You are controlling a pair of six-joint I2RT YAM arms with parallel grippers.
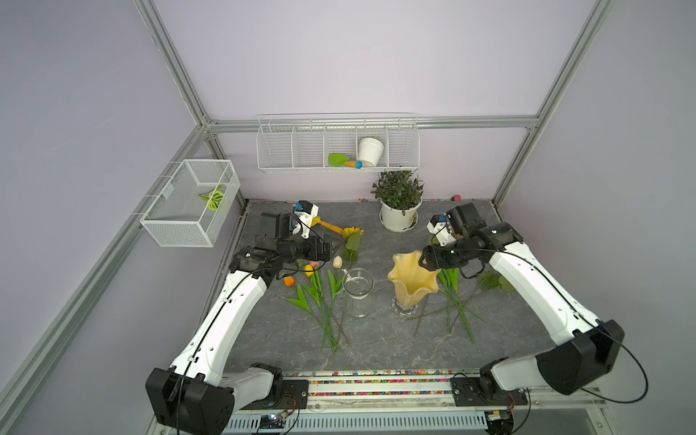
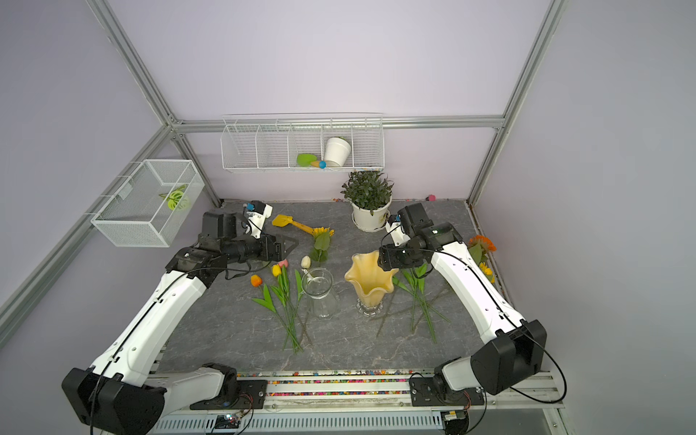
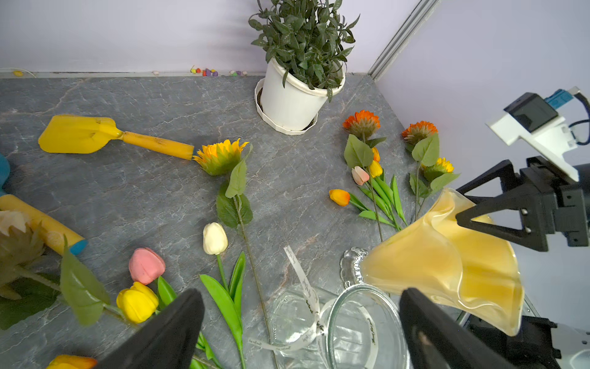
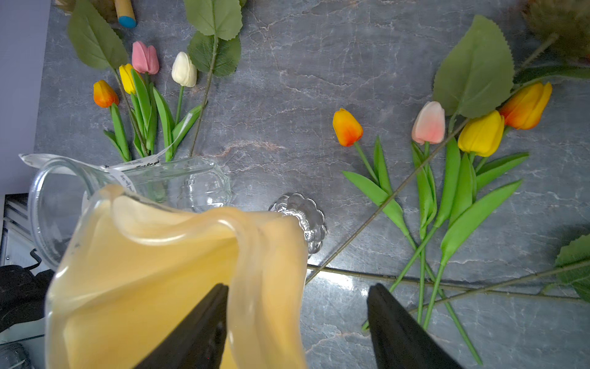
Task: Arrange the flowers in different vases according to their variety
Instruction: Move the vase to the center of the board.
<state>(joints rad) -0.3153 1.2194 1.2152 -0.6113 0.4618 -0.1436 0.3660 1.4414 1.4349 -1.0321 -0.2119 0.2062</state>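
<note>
The pale-yellow vase (image 1: pixel 412 278) (image 2: pixel 371 280) stands upright right of centre, with the clear glass vase (image 1: pixel 357 293) (image 3: pixel 344 326) to its left. My right gripper (image 1: pixel 427 260) (image 4: pixel 298 286) is open and straddles the yellow vase's rim (image 4: pixel 255 255), one finger inside and one outside with a gap. My left gripper (image 1: pixel 325 246) (image 3: pixel 301 297) hangs open above the left bunch of tulips (image 1: pixel 312 267) (image 3: pixel 147 265). A sunflower (image 1: pixel 352 231) lies behind them. More tulips (image 4: pixel 427 118) and orange flowers (image 2: pixel 482 243) lie under the right arm.
A leafy potted plant (image 1: pixel 399 203) stands at the back. A yellow toy shovel (image 2: pixel 290 222) lies behind the left gripper. A wire rack (image 1: pixel 275 145) on the back wall holds a white pot (image 1: pixel 371 150). A wire basket (image 1: pixel 180 226) hangs on the left wall.
</note>
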